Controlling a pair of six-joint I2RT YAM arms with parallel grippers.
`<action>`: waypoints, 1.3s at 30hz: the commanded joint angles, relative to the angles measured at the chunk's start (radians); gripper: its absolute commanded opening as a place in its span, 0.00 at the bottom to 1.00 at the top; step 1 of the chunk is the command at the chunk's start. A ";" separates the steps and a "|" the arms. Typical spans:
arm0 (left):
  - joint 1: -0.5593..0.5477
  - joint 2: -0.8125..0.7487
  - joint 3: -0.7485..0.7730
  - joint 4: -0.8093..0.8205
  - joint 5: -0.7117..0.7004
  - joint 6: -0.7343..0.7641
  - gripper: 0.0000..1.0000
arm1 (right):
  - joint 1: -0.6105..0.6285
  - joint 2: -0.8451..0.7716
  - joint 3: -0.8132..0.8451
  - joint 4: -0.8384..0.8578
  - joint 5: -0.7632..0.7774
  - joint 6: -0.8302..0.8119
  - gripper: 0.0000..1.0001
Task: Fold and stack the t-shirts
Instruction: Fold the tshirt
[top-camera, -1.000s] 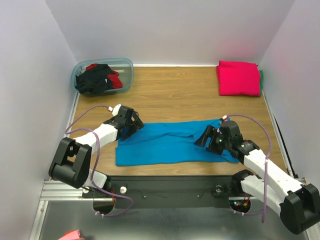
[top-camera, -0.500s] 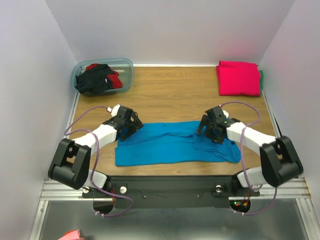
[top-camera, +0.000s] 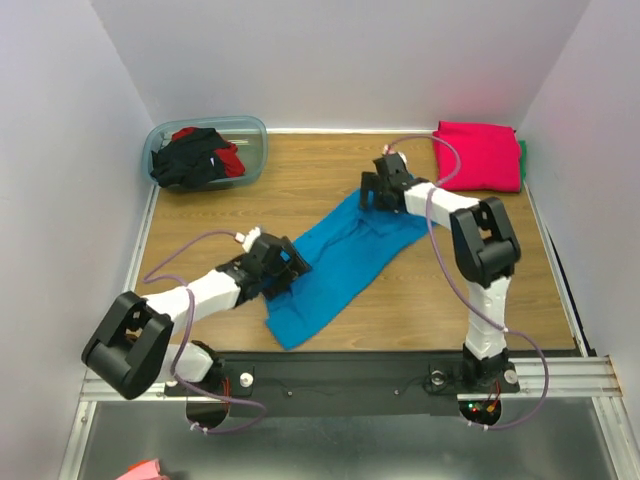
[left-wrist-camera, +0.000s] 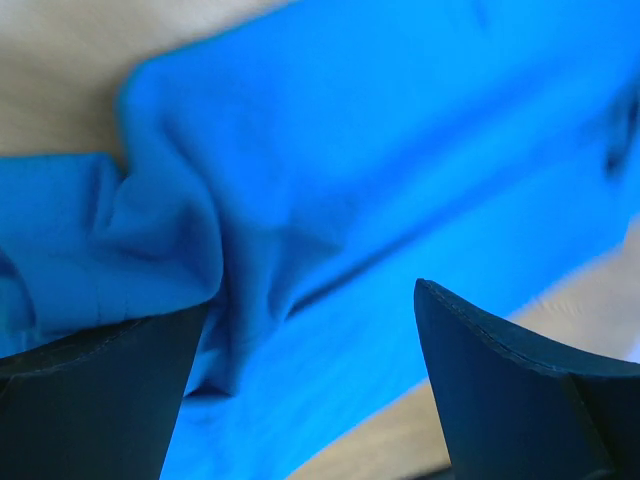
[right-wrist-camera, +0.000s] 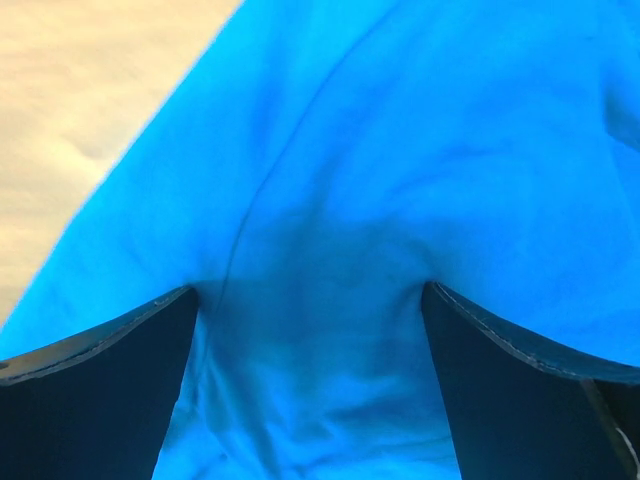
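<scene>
Your left tool (top-camera: 287, 270) sits low over the bench (top-camera: 300, 190), towards the near-left part, on the near end of the turquoise-blue t-shirt (top-camera: 340, 262). In the left wrist view its two dark fingers (left-wrist-camera: 90, 390) show with a wide gap, and rumpled blue cloth fills that gap. They are not pinching the cloth.

Your right tool (top-camera: 372, 190) is stretched out past the middle of the bench, on the far end of the same shirt. Its fingers (right-wrist-camera: 520, 390) also show well apart in the right wrist view, with blue cloth drawn down between them. Here too it is not clamped.

The turquoise-blue shirt lies slantwise between the two tools, from the near edge left of centre up towards the far right, creased along its length.

A folded magenta-pink t-shirt (top-camera: 478, 155) lies in the far right corner. In the far left corner stands the translucent tub (top-camera: 255, 150), holding a crumpled black t-shirt (top-camera: 185, 162) and a red one (top-camera: 228, 160).
</scene>
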 joint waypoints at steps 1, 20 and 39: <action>-0.196 0.010 -0.177 0.006 0.160 -0.241 0.98 | 0.002 0.245 0.291 0.092 -0.279 -0.231 1.00; -0.567 0.114 0.375 -0.315 -0.169 -0.217 0.98 | 0.003 0.548 1.028 0.098 -0.585 -0.172 1.00; -0.478 -0.260 -0.013 -0.433 -0.260 -0.323 0.98 | 0.003 -0.589 -0.359 0.057 -0.286 0.045 1.00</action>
